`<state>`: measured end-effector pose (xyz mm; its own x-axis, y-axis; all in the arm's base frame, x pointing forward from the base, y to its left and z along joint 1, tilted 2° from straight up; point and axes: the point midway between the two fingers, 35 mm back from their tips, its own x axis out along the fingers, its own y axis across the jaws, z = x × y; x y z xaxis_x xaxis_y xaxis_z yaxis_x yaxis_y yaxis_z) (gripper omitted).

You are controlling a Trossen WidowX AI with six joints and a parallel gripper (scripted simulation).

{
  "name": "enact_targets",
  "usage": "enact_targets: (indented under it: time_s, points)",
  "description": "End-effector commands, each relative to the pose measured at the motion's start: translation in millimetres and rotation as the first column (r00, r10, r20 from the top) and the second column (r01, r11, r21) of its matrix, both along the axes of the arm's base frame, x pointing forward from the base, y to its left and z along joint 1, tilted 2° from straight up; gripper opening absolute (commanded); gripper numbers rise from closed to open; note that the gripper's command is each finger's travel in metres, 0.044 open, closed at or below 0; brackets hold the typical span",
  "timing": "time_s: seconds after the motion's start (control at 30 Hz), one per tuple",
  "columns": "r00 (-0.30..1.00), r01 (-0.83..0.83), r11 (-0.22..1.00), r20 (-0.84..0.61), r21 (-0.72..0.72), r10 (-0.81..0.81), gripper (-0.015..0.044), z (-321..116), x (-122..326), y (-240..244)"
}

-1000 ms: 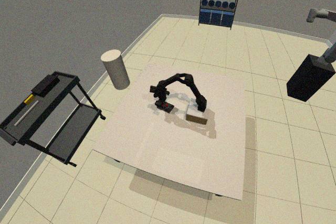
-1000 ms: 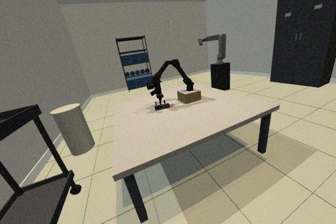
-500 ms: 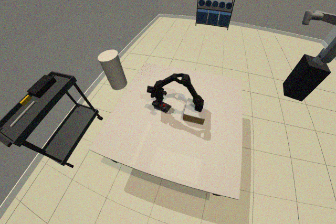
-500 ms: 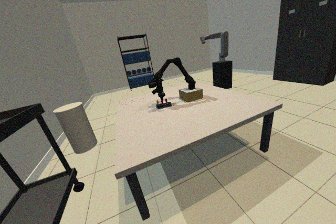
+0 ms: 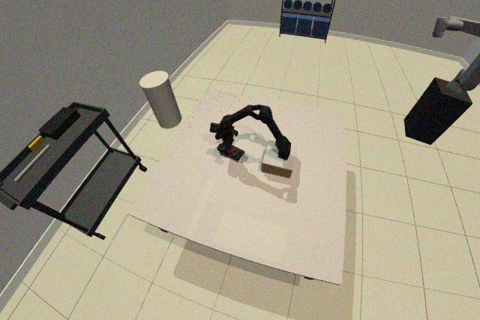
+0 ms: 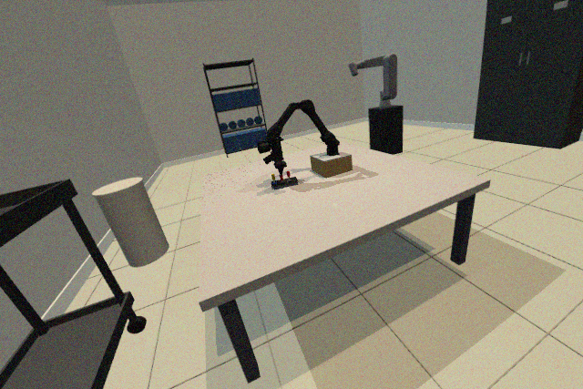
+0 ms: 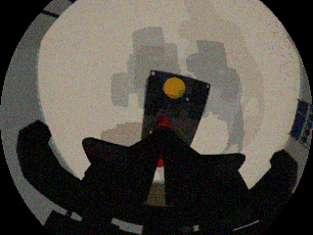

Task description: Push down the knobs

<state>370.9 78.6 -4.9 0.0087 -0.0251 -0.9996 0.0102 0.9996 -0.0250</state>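
Apparently a fully closed, empty hand at a red knob

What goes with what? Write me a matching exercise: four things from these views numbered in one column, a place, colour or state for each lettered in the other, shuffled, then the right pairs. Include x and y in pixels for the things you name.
1. tool (image 6: 281, 174) (image 7: 163, 129)
2. round knob near the circuit board's far end in the wrist view (image 7: 174, 88)
3. arm's base (image 5: 284, 150) (image 6: 332, 148)
4. pale cylinder (image 5: 160, 101) (image 6: 132, 224)

A. on the floor beside the table
B. shut, over the circuit board
C. yellow
D. on top of a box with brown sides

Pairs: 1-B, 2-C, 3-D, 4-A
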Motion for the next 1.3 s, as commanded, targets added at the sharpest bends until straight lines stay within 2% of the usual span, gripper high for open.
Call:
enact_targets:
  time_s: [0.0, 1.27]
  points:
    - [1.0, -0.003, 1.0, -0.004, 0.004, 0.003, 0.0, -9.3, 1.4, 0.7]
    - [1.0, -0.003, 1.0, -0.004, 0.004, 0.003, 0.0, -15.5, 1.4, 0.6]
